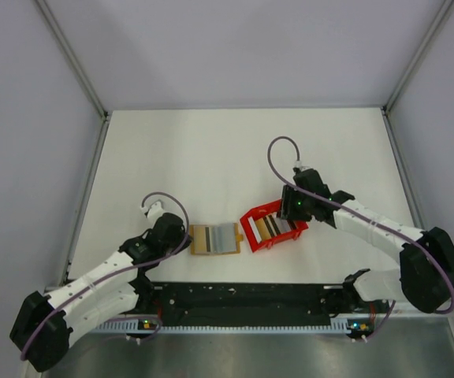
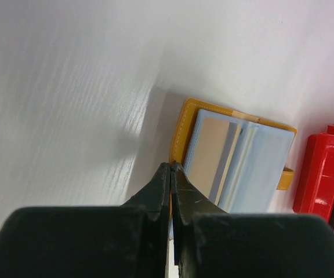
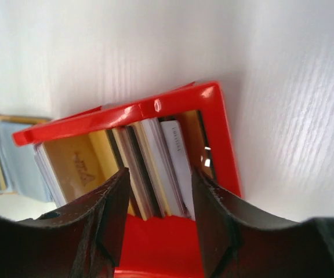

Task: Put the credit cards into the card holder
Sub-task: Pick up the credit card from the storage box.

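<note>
The orange card holder (image 1: 202, 239) lies open on the table, showing light blue sleeves and a tan insert (image 2: 207, 156). My left gripper (image 2: 171, 166) is shut, its tips down at the holder's (image 2: 254, 168) left edge. Several credit cards (image 3: 155, 162) stand on edge, fanned, inside a red tray (image 3: 155, 107). Over them my right gripper (image 3: 160, 174) is open, one finger on each side of a few cards and not closed on them. In the top view the right gripper (image 1: 290, 213) sits over the cards (image 1: 275, 226) in the tray.
The red tray (image 1: 252, 233) sits tilted just right of the holder, almost touching it. The holder's small tab (image 2: 286, 176) points toward the tray (image 2: 320, 174). Metal frame rails run along the white table's (image 1: 211, 150) sides.
</note>
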`<action>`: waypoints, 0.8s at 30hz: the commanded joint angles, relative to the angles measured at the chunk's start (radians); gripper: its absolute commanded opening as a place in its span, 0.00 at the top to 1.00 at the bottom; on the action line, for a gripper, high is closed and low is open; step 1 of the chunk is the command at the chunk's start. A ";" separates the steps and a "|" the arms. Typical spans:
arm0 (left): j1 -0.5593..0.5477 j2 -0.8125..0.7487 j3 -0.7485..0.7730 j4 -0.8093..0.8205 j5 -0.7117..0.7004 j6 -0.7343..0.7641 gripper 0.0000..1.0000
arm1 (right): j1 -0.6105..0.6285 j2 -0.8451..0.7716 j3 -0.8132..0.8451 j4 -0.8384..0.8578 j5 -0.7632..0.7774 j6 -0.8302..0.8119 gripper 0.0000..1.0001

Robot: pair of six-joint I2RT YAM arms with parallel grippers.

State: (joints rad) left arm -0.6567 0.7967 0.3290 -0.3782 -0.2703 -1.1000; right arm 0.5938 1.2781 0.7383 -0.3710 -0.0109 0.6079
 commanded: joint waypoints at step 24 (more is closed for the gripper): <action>0.000 0.053 0.059 0.028 -0.021 0.012 1.00 | -0.235 -0.022 0.061 0.038 -0.232 -0.162 0.50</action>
State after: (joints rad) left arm -0.6567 0.8364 0.3489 -0.3763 -0.2787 -1.0977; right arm 0.3641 1.2839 0.7994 -0.3592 -0.1513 0.4377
